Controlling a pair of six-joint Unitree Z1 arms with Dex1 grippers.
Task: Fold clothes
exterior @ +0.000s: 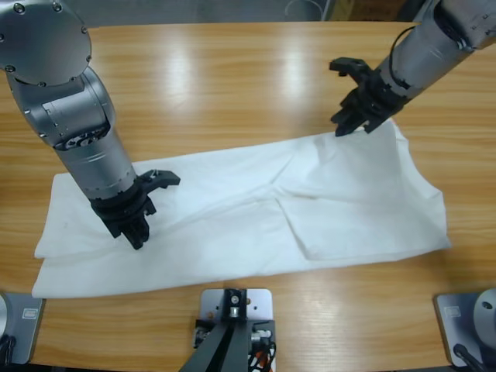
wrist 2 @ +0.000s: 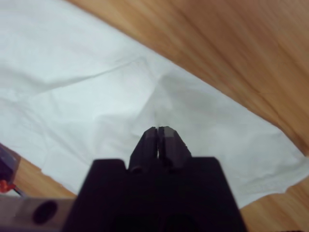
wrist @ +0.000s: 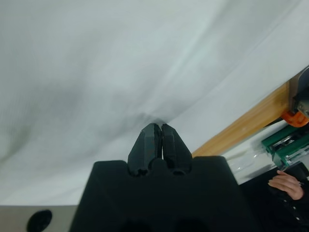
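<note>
The clothes (exterior: 232,225), a white T-shirt, lie in a long wrinkled band across the table, with a flap folded over on the right half. My left gripper (exterior: 138,239) stands on the band's left part. In the left wrist view its jaws (wrist: 158,126) are pressed together, with the clothes (wrist: 96,72) creased at their tips. My right gripper (exterior: 342,130) is at the shirt's far edge on the right. Its jaws (wrist 2: 158,129) are shut, and the clothes (wrist 2: 72,72) lie below their tips.
Bare wooden table (exterior: 232,77) stretches behind the shirt, and a narrow strip shows in front of it. Past the table's edge the left wrist view shows a person's hand (wrist: 285,183) and green and orange equipment (wrist: 289,137).
</note>
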